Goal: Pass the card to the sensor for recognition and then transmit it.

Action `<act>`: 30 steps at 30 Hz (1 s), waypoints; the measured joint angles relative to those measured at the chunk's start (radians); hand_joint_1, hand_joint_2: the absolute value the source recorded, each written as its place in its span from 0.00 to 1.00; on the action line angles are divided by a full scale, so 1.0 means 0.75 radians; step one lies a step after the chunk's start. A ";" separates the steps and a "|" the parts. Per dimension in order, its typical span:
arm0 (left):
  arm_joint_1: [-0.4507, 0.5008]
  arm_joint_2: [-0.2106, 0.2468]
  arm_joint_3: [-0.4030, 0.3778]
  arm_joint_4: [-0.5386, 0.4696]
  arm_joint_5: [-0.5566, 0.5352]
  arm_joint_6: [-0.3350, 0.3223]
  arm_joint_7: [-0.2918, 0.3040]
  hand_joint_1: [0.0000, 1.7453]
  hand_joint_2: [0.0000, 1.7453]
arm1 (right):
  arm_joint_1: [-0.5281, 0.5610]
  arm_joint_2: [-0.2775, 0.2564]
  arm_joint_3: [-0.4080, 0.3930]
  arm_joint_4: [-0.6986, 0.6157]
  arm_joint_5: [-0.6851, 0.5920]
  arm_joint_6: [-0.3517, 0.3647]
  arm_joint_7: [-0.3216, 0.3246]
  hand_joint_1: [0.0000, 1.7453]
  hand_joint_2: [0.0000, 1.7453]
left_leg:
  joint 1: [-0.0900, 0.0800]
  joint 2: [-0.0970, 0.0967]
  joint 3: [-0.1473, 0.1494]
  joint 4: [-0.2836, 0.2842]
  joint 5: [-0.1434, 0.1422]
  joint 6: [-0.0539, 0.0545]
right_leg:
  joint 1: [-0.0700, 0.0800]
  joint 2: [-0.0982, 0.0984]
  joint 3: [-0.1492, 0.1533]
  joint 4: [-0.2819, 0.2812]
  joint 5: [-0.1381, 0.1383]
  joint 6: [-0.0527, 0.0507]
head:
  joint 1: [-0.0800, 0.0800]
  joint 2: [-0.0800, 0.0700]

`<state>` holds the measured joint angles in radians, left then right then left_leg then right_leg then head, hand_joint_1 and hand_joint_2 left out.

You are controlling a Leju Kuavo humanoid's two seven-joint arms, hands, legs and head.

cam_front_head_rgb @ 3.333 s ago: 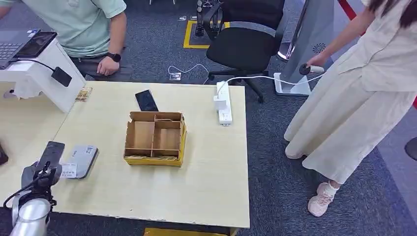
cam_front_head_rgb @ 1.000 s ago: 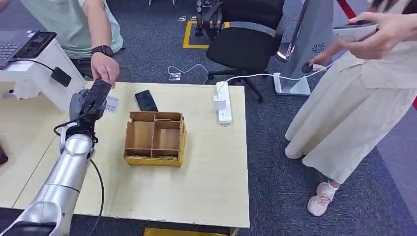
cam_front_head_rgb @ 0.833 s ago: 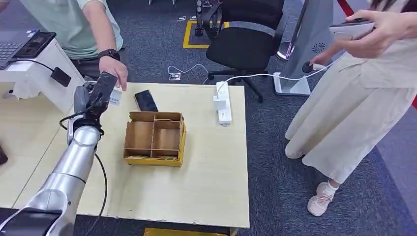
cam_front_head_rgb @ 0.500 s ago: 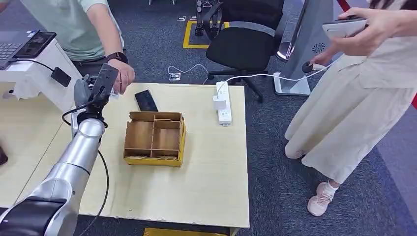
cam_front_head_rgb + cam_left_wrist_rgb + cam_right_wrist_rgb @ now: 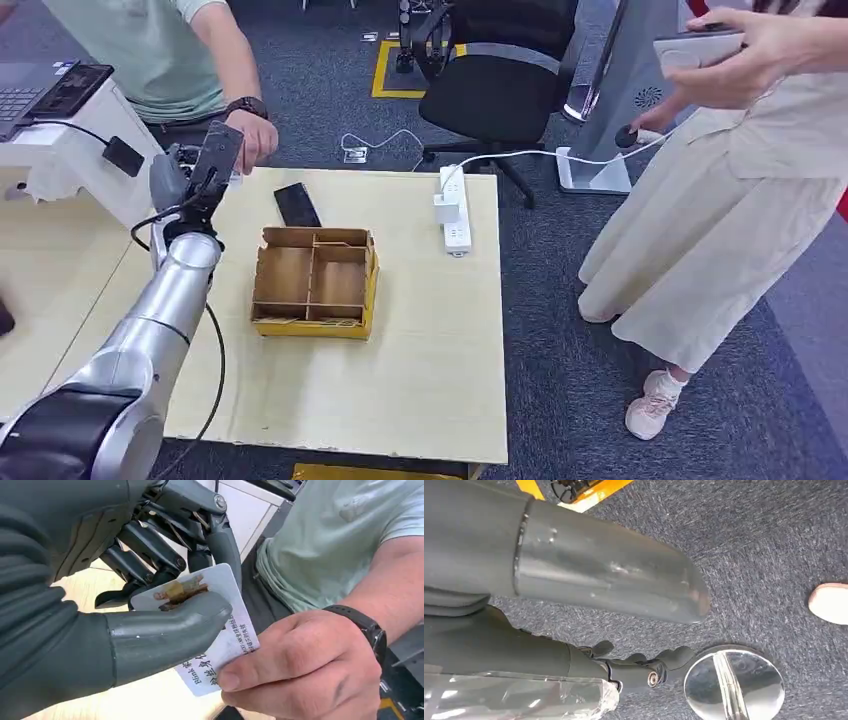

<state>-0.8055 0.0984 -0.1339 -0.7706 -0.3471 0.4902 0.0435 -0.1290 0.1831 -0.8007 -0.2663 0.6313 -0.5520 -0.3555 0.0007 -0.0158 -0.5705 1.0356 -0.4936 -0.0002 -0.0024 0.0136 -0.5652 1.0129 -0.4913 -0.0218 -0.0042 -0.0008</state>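
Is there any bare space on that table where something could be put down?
Yes: the pale wooden table is bare between the compartmented cardboard box and its near edge. It's crowded at the far-left corner, around the black phone and card handover.

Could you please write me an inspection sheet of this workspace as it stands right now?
Surface: pale wooden table, bare at the near edge.
Job's things: card pinched in the left hand; a person's hand grips its other end. Sensor: cannot tell which item it is.
Clutter: divided cardboard box, black phone, white power strip.
Hands: left holds the card at the far left table edge; right hand hangs over carpet, holding nothing.
Cables: white cord from the strip; black cable along the left arm.
Surroundings: office chair, a second person standing at the right.
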 joint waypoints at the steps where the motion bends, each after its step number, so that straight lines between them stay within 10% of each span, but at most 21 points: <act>1: -0.003 -0.001 0.000 0.005 0.005 -0.005 -0.001 1.00 1.00 | 0.001 0.000 0.001 0.000 0.000 -0.001 0.000 0.00 0.00 | 0.000 0.000 0.000 0.000 0.000 0.000 | 0.000 0.000 0.000 0.000 0.000 0.000 | 0.001 0.000; 2: -0.003 -0.002 0.000 0.007 0.010 -0.012 -0.002 0.89 1.00 | 0.002 0.000 0.001 0.001 0.000 -0.001 0.000 0.00 0.00 | 0.000 0.000 0.000 0.000 0.000 0.000 | 0.000 0.000 0.000 0.000 0.000 0.000 | 0.000 -0.001; 3: -0.003 -0.002 0.000 0.009 0.011 -0.013 -0.002 0.00 1.00 | 0.004 0.000 0.002 0.002 0.000 -0.001 0.000 0.00 0.00 | 0.000 0.000 0.000 0.000 0.000 0.000 | 0.000 0.000 0.000 0.000 0.000 0.000 | 0.000 0.000; 30: 0.173 0.121 0.072 -0.189 0.035 0.153 0.013 0.00 1.00 | 0.010 0.000 0.058 0.004 0.004 -0.014 0.020 0.00 0.00 | 0.000 0.001 0.000 -0.001 0.000 0.000 | 0.000 0.000 0.000 0.001 0.000 0.000 | 0.000 0.000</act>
<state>-0.6756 0.1889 -0.0797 -0.9125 -0.3208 0.6050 0.0530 -0.1212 0.1831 -0.7568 -0.2636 0.6344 -0.5627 -0.3407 0.0008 -0.0151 -0.5707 1.0351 -0.4934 -0.0003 -0.0023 0.0138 -0.5650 1.0136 -0.4913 -0.0219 -0.0042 -0.0008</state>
